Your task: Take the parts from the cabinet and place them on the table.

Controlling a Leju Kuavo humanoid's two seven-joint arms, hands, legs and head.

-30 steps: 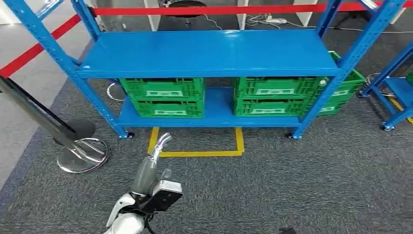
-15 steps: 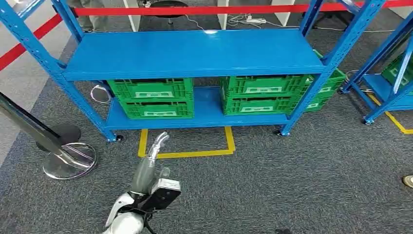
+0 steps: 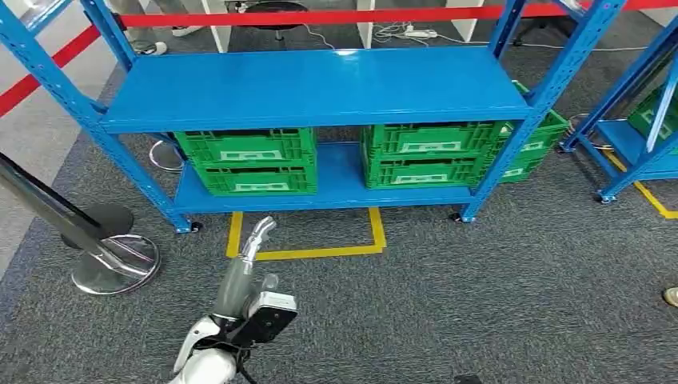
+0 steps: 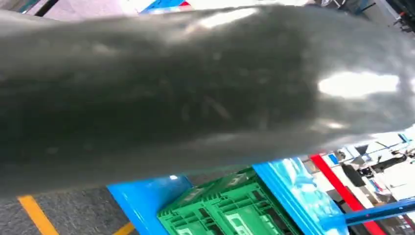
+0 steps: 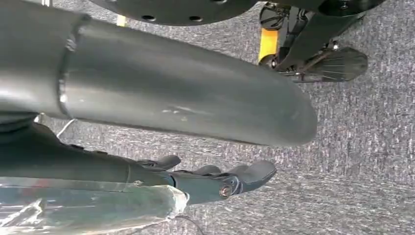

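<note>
A blue shelf rack stands ahead on grey carpet. On its low shelf sit two stacked green crates at the left and two at the right; what they hold is hidden. My left hand reaches forward above the carpet, short of the rack, fingers stretched out with nothing in them. The left wrist view shows a green crate beyond the blurred grey thumb. My right hand hangs over the carpet, dark fingers straight and apart from the thumb, holding nothing.
A yellow floor marking lies before the rack. A tilted barrier post with a chrome base stands at the left. Another green crate sits behind the rack's right post. A second blue rack is at the right.
The whole picture has slid to the left, so the camera has moved; in the last half second it barely shifts. My left arm keeps its pose.
</note>
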